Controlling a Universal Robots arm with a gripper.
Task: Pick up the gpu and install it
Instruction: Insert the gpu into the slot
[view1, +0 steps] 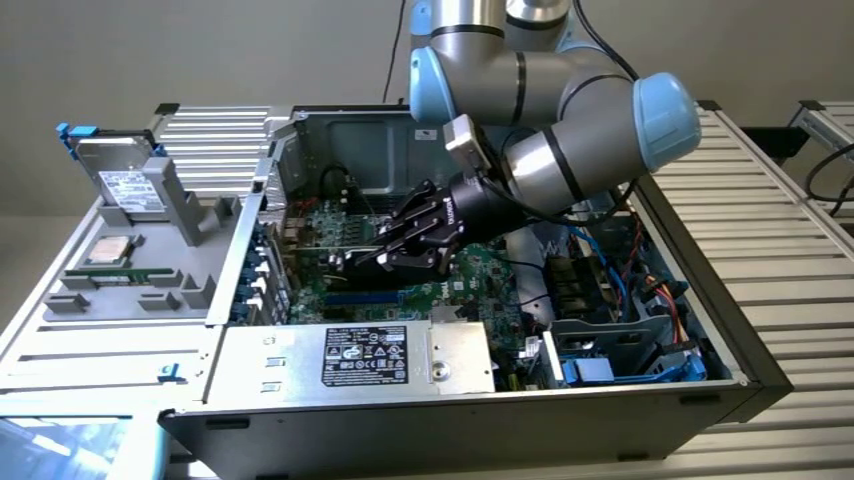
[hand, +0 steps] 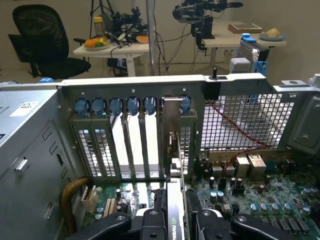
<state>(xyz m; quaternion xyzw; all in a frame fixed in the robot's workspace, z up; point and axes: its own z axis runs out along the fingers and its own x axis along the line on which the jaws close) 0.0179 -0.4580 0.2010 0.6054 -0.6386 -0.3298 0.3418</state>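
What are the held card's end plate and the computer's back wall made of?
The bracket of the gpu: thin bare metal, probably steel, silvery with a soft sheen. The back wall: dull grey sheet metal, punched with a grid of holes.

One gpu, one claw, one computer case (plus one office chair behind).
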